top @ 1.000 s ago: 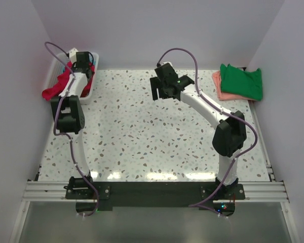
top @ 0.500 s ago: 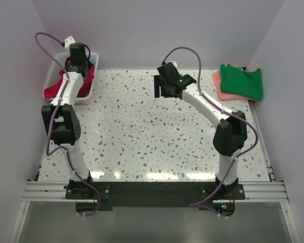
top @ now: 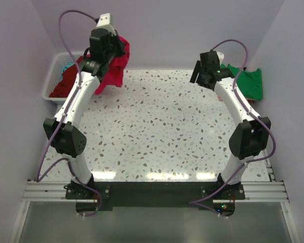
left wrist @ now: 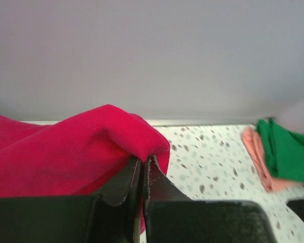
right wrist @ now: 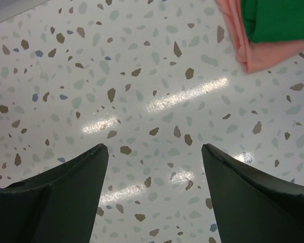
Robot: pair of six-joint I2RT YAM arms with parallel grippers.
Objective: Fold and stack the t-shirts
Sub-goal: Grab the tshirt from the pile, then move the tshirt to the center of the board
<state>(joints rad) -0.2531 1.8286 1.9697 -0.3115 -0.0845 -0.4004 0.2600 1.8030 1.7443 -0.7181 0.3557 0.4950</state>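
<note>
Above and just beside the white slatted plastic basket, the left claw is clamped on a bunched crimson-pink cloth t-shirt; I'd carry it well clear of the basket, then spread it flat on the speckled surface with help from the right claw, whose jaws stand wide apart.

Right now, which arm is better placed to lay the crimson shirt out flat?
Left: the left gripper is shut on the crimson shirt, which hangs from it. The right gripper is open and empty.

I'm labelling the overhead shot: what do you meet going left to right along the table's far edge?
white basket → crimson-pink t-shirt → right gripper → green t-shirt
</note>
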